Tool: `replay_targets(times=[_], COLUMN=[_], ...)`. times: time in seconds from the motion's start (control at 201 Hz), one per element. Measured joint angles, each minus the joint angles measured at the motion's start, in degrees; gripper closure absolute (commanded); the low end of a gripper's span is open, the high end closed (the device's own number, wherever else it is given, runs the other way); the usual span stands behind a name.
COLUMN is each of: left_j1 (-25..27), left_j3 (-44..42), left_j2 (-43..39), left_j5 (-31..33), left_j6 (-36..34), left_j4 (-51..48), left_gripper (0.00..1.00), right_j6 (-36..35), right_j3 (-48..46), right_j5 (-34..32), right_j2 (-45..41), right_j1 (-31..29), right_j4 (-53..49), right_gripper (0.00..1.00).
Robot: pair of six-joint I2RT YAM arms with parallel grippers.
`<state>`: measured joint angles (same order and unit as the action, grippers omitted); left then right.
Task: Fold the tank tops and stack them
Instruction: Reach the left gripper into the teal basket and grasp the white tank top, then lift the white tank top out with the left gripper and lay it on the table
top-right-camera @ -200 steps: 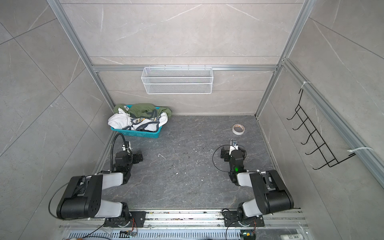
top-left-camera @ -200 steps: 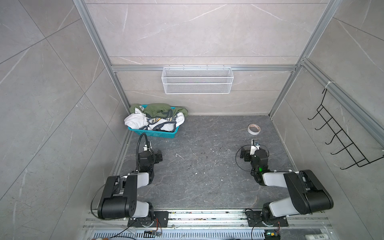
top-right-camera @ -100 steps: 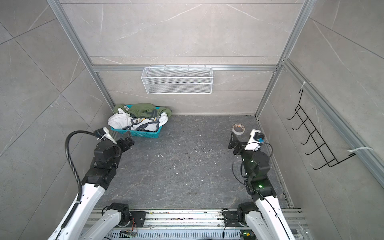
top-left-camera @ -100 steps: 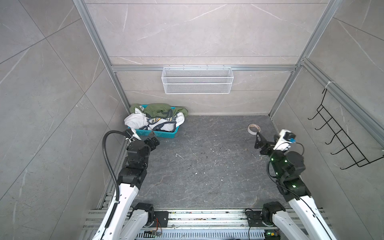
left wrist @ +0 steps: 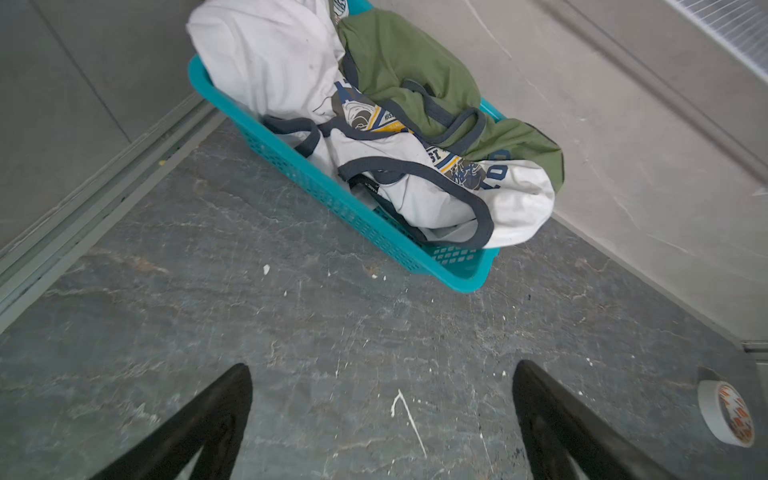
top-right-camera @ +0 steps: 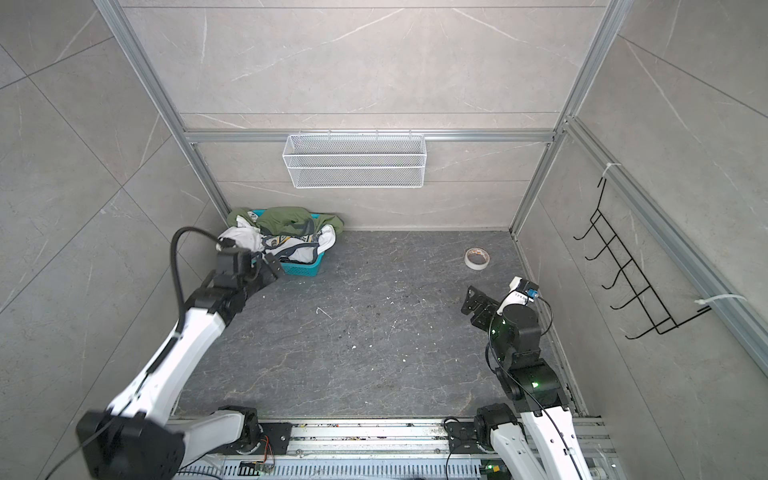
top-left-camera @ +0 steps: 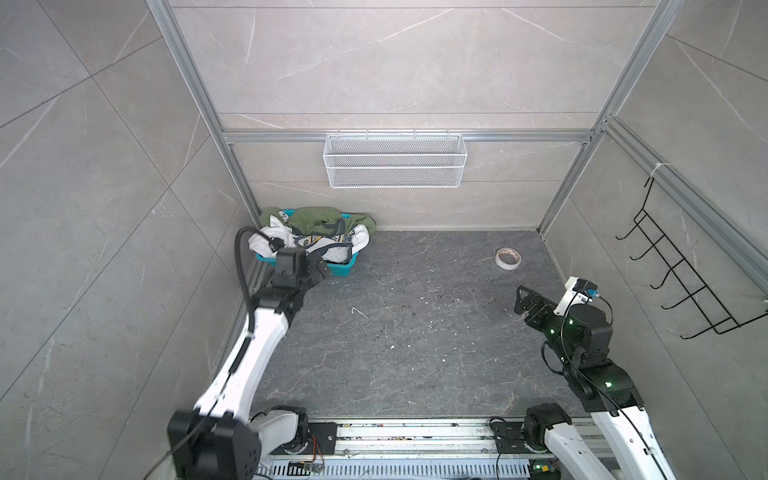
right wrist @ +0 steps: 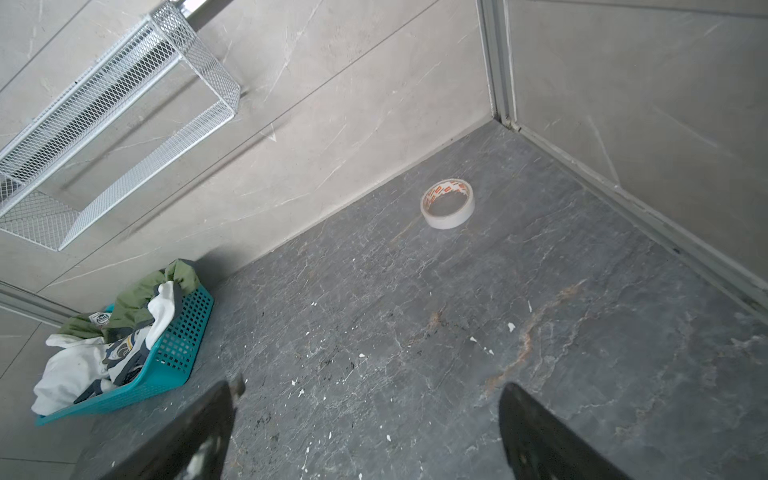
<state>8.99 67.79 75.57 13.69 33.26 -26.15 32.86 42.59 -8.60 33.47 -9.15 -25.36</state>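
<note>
Within the last second both arms had risen from a folded rest pose low on the desk (top-left-camera: 415,353). The left arm had stretched toward the far left corner. The left gripper (top-left-camera: 319,268) hung just in front of the near wall of the teal basket (left wrist: 332,199), jaws spread wide and empty, and the left wrist view showed only bare desk between them. The right gripper (top-left-camera: 520,299) had lifted at the right side, also wide open and holding nothing. It was well apart from the clothes and nearer the tape roll (top-left-camera: 508,258).

The 2 tank tops lay crumpled together in the basket. The white tank top (left wrist: 515,195) was on the near side, spilling over the rim. The olive tank top (left wrist: 399,54) lay behind it, draped over the far edge. Their navy-trimmed straps crossed each other.

The task looked barely begun: neither garment was out, nothing was folded, nothing was stacked. The left arm's reach read as the approach for a 1st pick, most likely the white top, since it lay closest. The crossed straps could drag the olive one along or tip the light basket.
</note>
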Motion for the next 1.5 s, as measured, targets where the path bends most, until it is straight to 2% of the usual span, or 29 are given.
replay_targets(times=[0.144, 0.343, 0.478, 0.612, 0.846, 0.926, 1.1, 1.299, 1.359, 1.498], left_j1=[-0.8, -5.1, -6.8, -7.0, -7.0, -7.1, -7.3, -7.7, -7.8, -7.8], left_j3=[16.2, 40.9, 52.4, 60.0, 64.9, 65.1, 65.4, 65.5, 65.5, 65.5], left_j2=[17.7, 41.2, 51.7, 58.8, 66.5, 67.8, 68.3, 68.3, 68.3, 67.8], left_j5=[1.3, -0.5, -0.7, -2.3, -7.0, -8.3, -10.3, -11.5, -11.8, -12.2], left_j6=[-2.1, -5.7, -8.9, -11.5, -13.1, -13.1, -13.0, -12.5, -12.3, -12.0], left_j4=[-3.7, -10.4, -14.2, -15.8, -15.9, -15.7, -15.1, -14.0, -13.8, -13.7], left_gripper=[0.00, 0.02, 0.06, 0.10, 0.26, 0.37, 0.70, 0.95, 1.00, 1.00], right_j6=[2.2, 2.8, 3.0, 3.7, 3.6, 3.7, 3.8, 3.8, 3.8, 3.8], right_j3=[0.0, 0.0, -1.4, -3.3, -3.6, -3.6, -3.6, -3.6, -3.6, -3.6], right_j5=[2.9, 5.4, 6.6, 8.0, 9.6, 10.0, 10.8, 11.6, 11.7, 12.0], right_j2=[1.9, 1.6, -0.9, -2.6, -2.2, -2.2, -1.6, 0.7, 1.1, 1.8], right_j1=[0.0, 0.0, 0.0, 0.0, 0.0, 0.0, 0.0, 0.0, 0.0, 0.0], right_j4=[0.0, -0.9, -1.5, -2.1, -4.0, -4.4, -4.5, -4.5, -4.5, -4.5], right_gripper=[0.01, 0.01, 0.01, 0.01, 0.01, 0.01, 0.01, 0.02, 0.02, 0.02])
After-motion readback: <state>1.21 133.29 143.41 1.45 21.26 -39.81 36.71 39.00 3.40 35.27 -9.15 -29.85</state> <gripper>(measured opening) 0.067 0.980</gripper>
